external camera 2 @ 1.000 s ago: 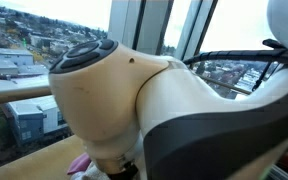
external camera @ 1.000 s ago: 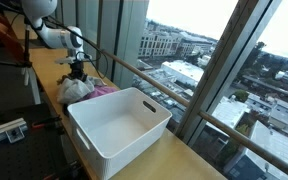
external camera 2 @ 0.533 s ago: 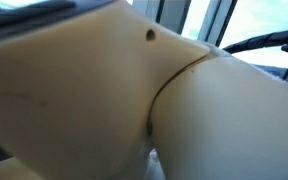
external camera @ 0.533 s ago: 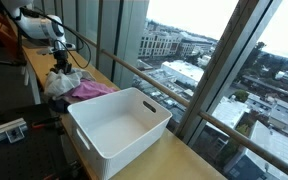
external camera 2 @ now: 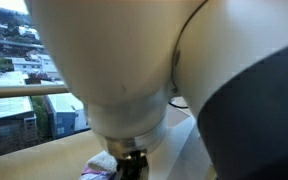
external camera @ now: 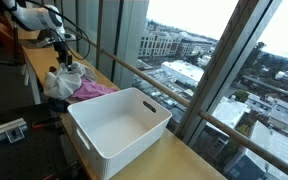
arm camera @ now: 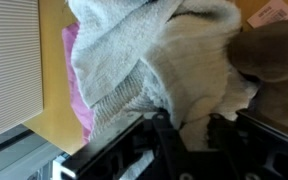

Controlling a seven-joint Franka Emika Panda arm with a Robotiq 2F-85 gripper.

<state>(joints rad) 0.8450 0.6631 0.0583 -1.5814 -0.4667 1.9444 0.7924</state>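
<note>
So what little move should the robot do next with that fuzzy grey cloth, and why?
Probably lift straight up a little. The gripper is shut on the grey knit cloth, but in an exterior view its lower end rests against the pink cloth. Rising first should pull it free without dragging the pink one along.

White bin [external camera: 134, 138]; grey knit cloth [arm camera: 164, 50]; pink cloth [arm camera: 74, 60].

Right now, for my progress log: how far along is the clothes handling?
Done: the grey knit garment is partly lifted; both garments sit outside the white bin. In hand: the gripper is closed on the grey knit garment. Left: the pink garment lies ungripped on the wooden table.
</note>
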